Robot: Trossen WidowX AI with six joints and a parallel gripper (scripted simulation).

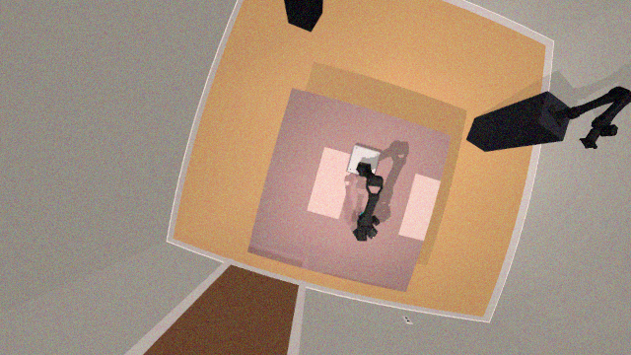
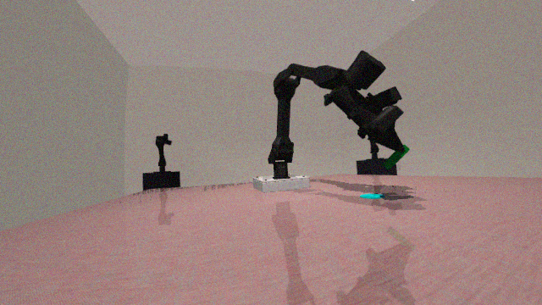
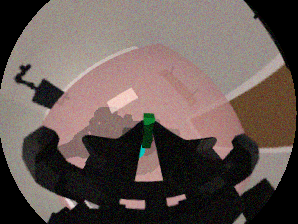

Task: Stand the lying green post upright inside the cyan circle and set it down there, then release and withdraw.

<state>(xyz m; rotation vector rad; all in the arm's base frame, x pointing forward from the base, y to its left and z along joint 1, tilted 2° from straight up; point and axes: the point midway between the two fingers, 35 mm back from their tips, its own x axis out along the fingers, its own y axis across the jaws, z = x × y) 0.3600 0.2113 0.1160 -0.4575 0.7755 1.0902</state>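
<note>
My gripper (image 2: 391,149) is shut on the green post (image 2: 396,157) and holds it tilted in the air, well above the pink table. The cyan circle (image 2: 371,196) lies flat on the table below the post and a little to its left, partly in the arm's shadow. In the wrist view the green post (image 3: 148,129) sticks out between my two dark fingers, with a sliver of cyan (image 3: 141,155) just under it. In the overhead view the arm (image 1: 371,197) hides the post and the circle.
The arm's white base (image 2: 281,183) stands at the table's middle back. Two other robot arms on black stands sit beyond the table, one at the left (image 2: 161,178) and one behind my gripper (image 2: 376,166). Two pale rectangles (image 1: 329,182) (image 1: 419,207) flank the arm.
</note>
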